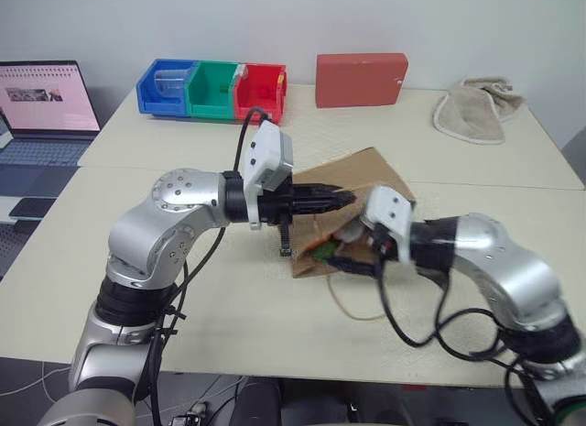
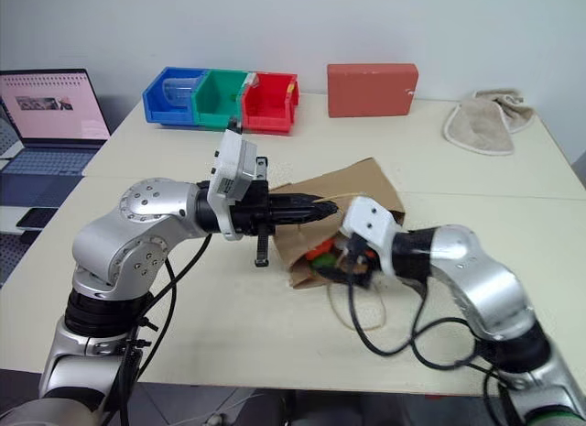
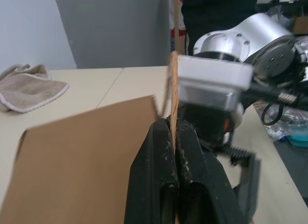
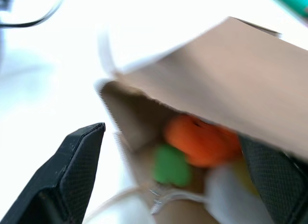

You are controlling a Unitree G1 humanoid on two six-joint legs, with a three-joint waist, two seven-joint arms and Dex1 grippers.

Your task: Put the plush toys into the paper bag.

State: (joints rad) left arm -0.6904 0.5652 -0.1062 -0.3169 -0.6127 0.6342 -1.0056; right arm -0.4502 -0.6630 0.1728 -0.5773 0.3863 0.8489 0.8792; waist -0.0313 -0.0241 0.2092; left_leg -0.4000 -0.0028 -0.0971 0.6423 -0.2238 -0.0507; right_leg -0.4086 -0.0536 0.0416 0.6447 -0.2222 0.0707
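Observation:
The brown paper bag (image 1: 368, 172) lies on its side on the table with its mouth facing me. My left gripper (image 1: 344, 199) points level across the bag and is shut on its thin tan handle (image 3: 172, 96), holding the mouth up. Inside the mouth lies the orange carrot plush toy (image 4: 202, 139) with its green tip (image 4: 171, 165), and a white and yellow plush toy (image 4: 230, 192) rests beside it. My right gripper (image 2: 346, 261) stands open at the mouth, with nothing in its grip (image 4: 72, 176).
The bag's other handle loop (image 1: 352, 309) trails on the table toward me. At the back stand blue (image 1: 165, 87), green (image 1: 212, 89) and red (image 1: 261, 92) bins, a red block (image 1: 362, 78) and a beige towel (image 1: 476, 110). A laptop (image 1: 46, 101) sits far left.

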